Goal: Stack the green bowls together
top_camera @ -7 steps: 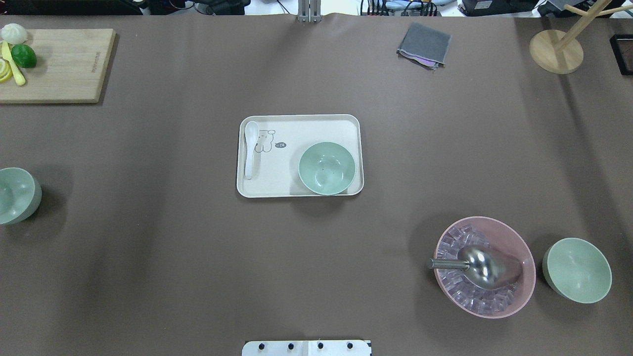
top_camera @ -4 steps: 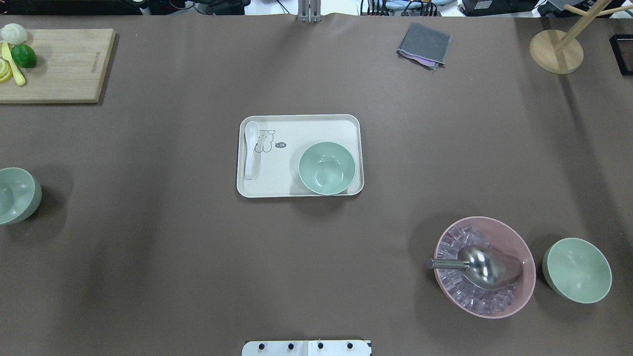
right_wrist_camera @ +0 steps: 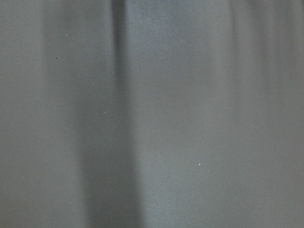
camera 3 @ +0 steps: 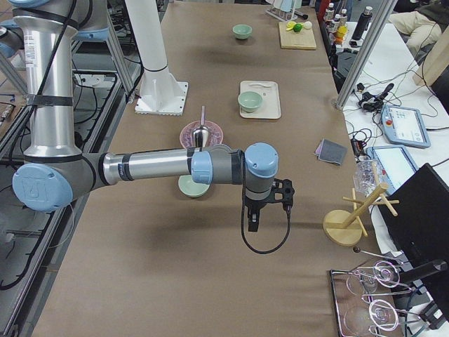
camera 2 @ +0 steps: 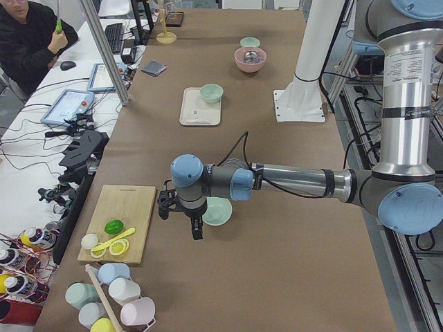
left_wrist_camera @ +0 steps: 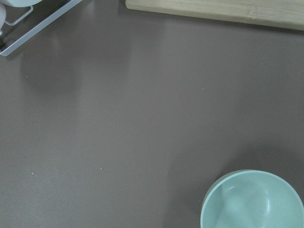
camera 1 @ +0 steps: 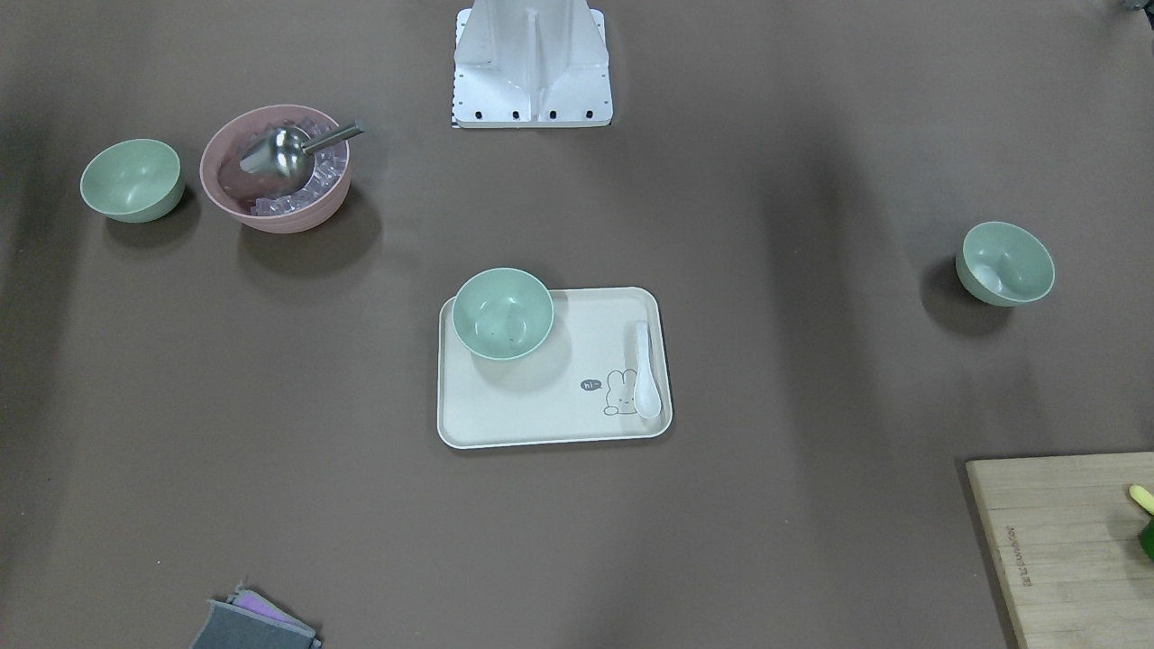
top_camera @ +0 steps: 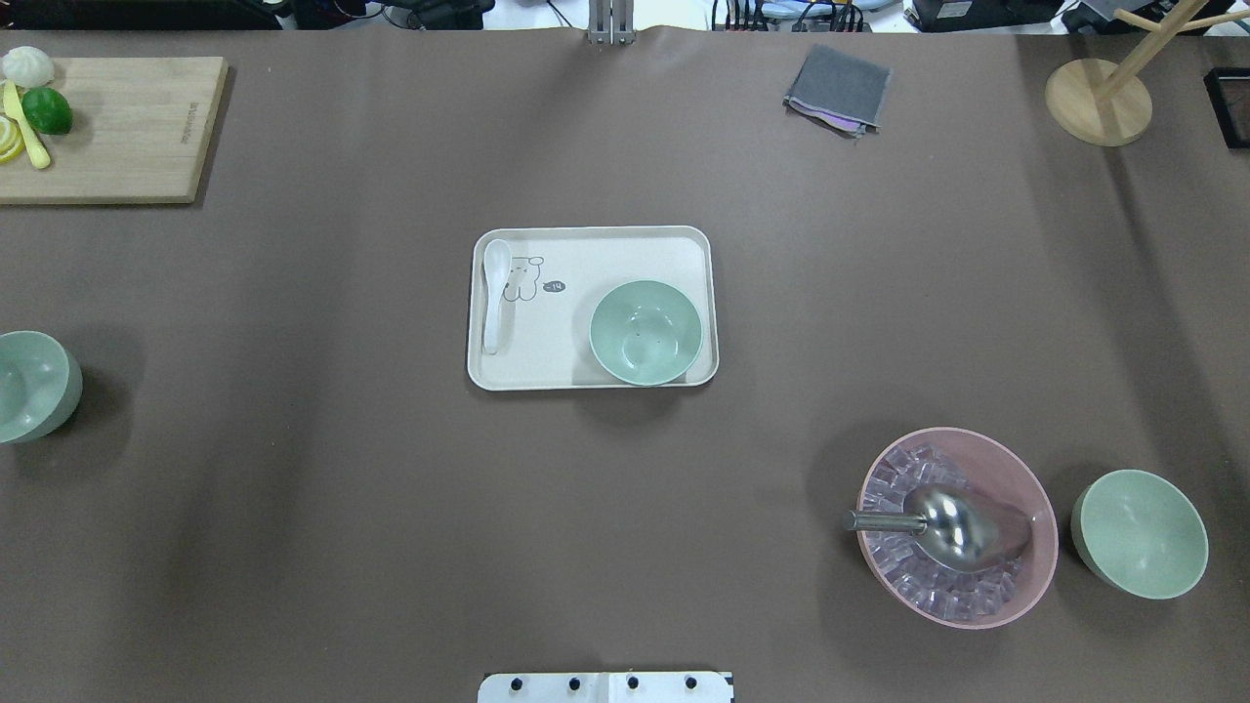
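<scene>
Three small round pale mint-green plastic bowls sit apart, none stacked. In the overhead view, the first green bowl (top_camera: 34,386) stands far left of the cream rectangular tray (top_camera: 625,259), at the picture's edge. The left gripper (camera 2: 181,216) hangs beyond this bowl, farther from the tray. Its silver forearm stretches level and low over the brown table (top_camera: 293,537), and the wrist is bent so the fingers point down. Whether those fingers are parted or closed cannot be told.

The second green bowl (top_camera: 645,332) sits on the tray, in its right corner nearer the robot. A white spoon (top_camera: 493,303) lies along the tray's left edge.

Right of the tray and nearer the robot, a larger pink bowl (top_camera: 1006,464) holds clear ice cubes (top_camera: 918,576) and a metal scoop (top_camera: 952,527). The third green bowl (top_camera: 1138,532) stands just beside it, on the side away from the tray. The right gripper (camera 3: 254,223) hangs farther out than that bowl over bare table, forearm level, fingers pointing down. Their spread cannot be told.
</scene>
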Robot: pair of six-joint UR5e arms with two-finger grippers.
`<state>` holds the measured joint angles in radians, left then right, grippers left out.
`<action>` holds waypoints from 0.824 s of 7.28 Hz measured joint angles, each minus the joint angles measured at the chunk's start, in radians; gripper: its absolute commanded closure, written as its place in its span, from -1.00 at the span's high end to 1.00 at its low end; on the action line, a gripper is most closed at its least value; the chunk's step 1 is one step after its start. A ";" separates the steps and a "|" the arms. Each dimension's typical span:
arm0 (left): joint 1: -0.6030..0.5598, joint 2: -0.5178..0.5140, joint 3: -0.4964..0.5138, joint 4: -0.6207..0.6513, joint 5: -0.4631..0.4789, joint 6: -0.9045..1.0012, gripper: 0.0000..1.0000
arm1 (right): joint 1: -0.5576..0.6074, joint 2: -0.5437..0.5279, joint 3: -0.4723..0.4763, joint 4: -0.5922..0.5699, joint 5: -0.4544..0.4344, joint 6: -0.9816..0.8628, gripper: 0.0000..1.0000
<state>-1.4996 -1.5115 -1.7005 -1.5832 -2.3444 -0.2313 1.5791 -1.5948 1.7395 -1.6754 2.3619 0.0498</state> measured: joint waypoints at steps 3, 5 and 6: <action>0.000 -0.001 0.010 -0.087 -0.002 -0.002 0.97 | 0.000 0.003 0.002 0.000 -0.002 0.002 1.00; 0.002 -0.015 0.026 -0.102 0.000 -0.008 0.97 | 0.000 0.004 0.007 -0.001 -0.005 0.002 1.00; 0.002 -0.032 0.038 -0.105 0.003 -0.013 0.97 | 0.001 0.004 0.009 -0.001 -0.005 0.003 1.00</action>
<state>-1.4975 -1.5432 -1.6629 -1.6885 -2.3410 -0.2444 1.5798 -1.5908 1.7480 -1.6764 2.3569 0.0525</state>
